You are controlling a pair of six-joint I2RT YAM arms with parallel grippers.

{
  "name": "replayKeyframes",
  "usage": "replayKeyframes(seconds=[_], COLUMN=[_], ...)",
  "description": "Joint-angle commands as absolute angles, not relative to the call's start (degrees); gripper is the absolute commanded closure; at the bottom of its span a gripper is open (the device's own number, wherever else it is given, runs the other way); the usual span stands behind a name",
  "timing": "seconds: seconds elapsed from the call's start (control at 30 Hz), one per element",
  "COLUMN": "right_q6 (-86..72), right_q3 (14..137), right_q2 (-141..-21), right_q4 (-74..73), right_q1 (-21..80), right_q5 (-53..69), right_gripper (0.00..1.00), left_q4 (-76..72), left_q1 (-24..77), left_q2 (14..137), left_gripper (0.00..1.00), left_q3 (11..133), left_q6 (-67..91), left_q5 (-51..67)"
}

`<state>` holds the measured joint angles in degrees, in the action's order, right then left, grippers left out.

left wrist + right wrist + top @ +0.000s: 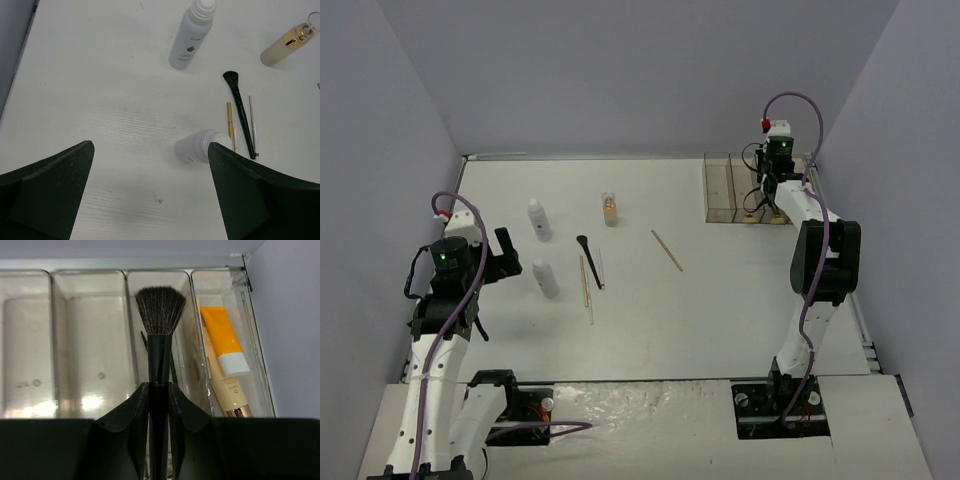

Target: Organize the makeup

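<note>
At the far right of the table (720,310), the right gripper (159,390) is clamped on the black handle of a brush (160,307). The brush is held at the clear box (725,190) with its bristles pointing away from the gripper. In the wrist view it is lined up with the third compartment from the left. In the rightmost compartment an orange tube (224,340) and a beige tube (229,392) are seen lying side by side, touching.

At the near left, the left gripper (150,147) is spread wide above the table, and nothing is held between its fingers (50,190). A white bottle (196,146) is seen just beside the right finger. A second white bottle (192,35) is set farther off, and a glass bottle (285,45) of tan liquid is found to its right. Nearer than the glass bottle, a second brush (239,107) is laid between a tan pencil (229,122) and a pale pencil (253,125), all close together and roughly parallel. A lone pencil (667,250) is laid apart, toward the middle of the table.
</note>
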<state>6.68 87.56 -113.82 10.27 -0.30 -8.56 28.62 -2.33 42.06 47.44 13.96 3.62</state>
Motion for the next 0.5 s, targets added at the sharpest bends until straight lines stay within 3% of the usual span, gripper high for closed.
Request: replayKeyframes(seconds=[0.0, 0.47], right_q6=[10.85, 14.33], right_q3=[91.93, 97.72], right_q2=[-116.56, -126.24], right_q4=[18.02, 18.81], right_q1=[-4.28, -7.21], right_q5=[-3.85, 2.88], right_gripper=[1.00, 1.00], left_q4=[26.67, 27.25], left_q1=[-2.65, -3.54], left_q2=[43.00, 45.17], left_gripper=[0.03, 0.03], left_q3=[50.84, 51.51], left_q6=[14.14, 14.15], left_q5=[3.74, 3.95])
